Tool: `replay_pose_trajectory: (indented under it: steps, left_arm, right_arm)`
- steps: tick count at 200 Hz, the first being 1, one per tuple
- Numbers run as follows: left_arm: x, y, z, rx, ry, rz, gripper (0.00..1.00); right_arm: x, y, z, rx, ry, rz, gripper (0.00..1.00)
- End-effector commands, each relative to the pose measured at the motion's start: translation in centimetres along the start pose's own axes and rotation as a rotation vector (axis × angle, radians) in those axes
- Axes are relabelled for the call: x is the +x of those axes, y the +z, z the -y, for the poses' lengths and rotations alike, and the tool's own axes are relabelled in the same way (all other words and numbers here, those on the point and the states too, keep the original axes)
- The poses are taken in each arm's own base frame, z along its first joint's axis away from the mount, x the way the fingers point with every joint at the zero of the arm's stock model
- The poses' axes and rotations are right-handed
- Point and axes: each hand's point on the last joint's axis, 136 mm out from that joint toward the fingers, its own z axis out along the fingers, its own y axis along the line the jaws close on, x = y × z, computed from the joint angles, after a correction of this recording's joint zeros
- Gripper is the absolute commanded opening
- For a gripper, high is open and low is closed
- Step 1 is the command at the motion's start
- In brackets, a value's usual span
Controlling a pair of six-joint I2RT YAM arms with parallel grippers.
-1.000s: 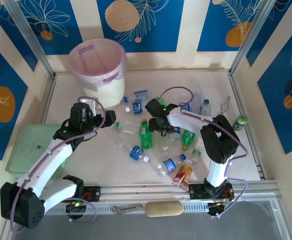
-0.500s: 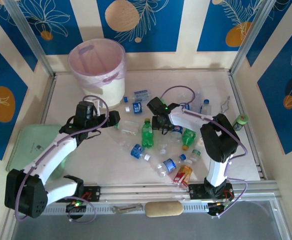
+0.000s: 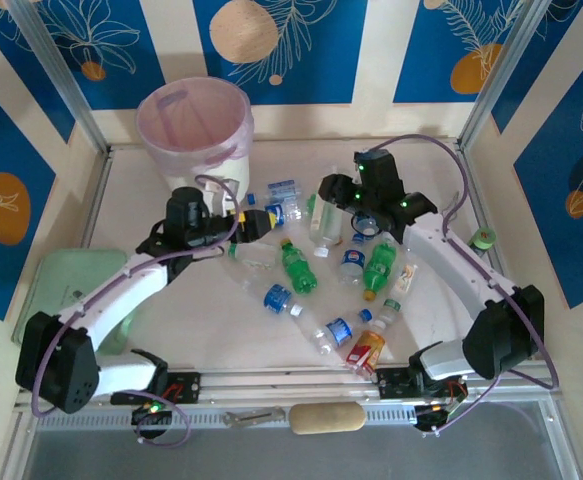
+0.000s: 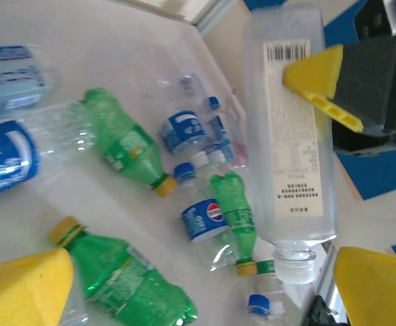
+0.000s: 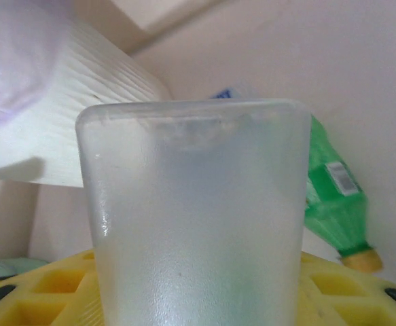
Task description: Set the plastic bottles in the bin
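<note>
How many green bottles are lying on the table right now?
3, seen from the left wrist: green bottle at the bottom edge, second green bottle upper left of centre, crumpled green bottle right of centre. Others may hide behind the clear bottle.

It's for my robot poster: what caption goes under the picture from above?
Right gripper holding a clear plastic bottle above scattered bottles, round white bin at back left.

The left arm (image 3: 121, 293) reaches forward and toward the middle. The left end effector (image 3: 259, 222) points to the right, with its yellow fingers (image 4: 28, 285) wide apart and nothing between them. The right arm (image 3: 459, 275) stretches far forward and then bends to the left. The right end effector (image 3: 331, 195) is closed on a clear bottle (image 3: 322, 222), which is pressed between both fingers.
</note>
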Motion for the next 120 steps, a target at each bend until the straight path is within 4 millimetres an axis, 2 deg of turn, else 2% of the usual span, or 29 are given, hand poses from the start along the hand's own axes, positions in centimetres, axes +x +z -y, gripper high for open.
replay_pose_trajectory:
  steps: [1, 37, 70, 94, 120]
  left_arm:
    - [-1.7, 1.0, 3.6, 0.079, 0.054, 0.038, 0.97]
    - [-1.0, 3.5, 5.0, 0.029, 0.163, -0.005, 0.95]
    - [0.0, 5.3, 5.6, 0.006, 0.248, -0.059, 0.95]
    - [0.6, 6.4, 5.8, 0.006, 0.271, -0.094, 0.95]
    - [1.1, 7.2, 5.7, 0.008, 0.278, -0.117, 0.91]
  right_arm:
    - [-2.6, -1.2, -2.7, -0.069, 0.003, 0.138, 0.52]
    - [-3.3, -1.5, -4.9, -0.060, -0.042, 0.247, 0.52]
    - [-2.6, -1.4, -7.3, -0.093, -0.094, 0.251, 0.52]
    - [-2.1, -1.4, -8.3, -0.123, -0.094, 0.242, 0.52]
    - [-1.4, -1.5, -9.0, -0.142, -0.107, 0.232, 0.52]
